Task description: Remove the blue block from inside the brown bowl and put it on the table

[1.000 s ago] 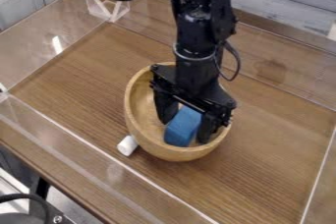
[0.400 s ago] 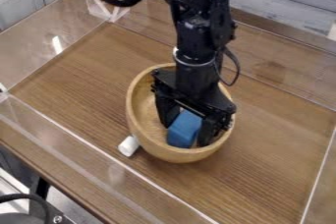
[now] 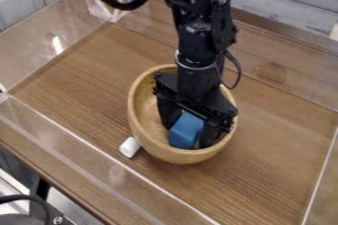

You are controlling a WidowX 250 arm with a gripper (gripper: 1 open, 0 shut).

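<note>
So the black arm comes in from the top and drops straight down, with the end effector (image 3: pixel 193 128) pointing vertically into the brown bowl (image 3: pixel 142 99) on the desk (image 3: pixel 93 71). Its fingers are closed in on either side of the blue block (image 3: pixel 187 130), which sits inside the bowl.

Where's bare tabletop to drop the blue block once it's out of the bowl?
Widest bare stretch of table: left of the brown bowl, out to the clear plastic wall. Another patch right of the bowl. Crowded: the gripper straddles the blue block in the bowl, and a small white object sits at its front-left.
</note>
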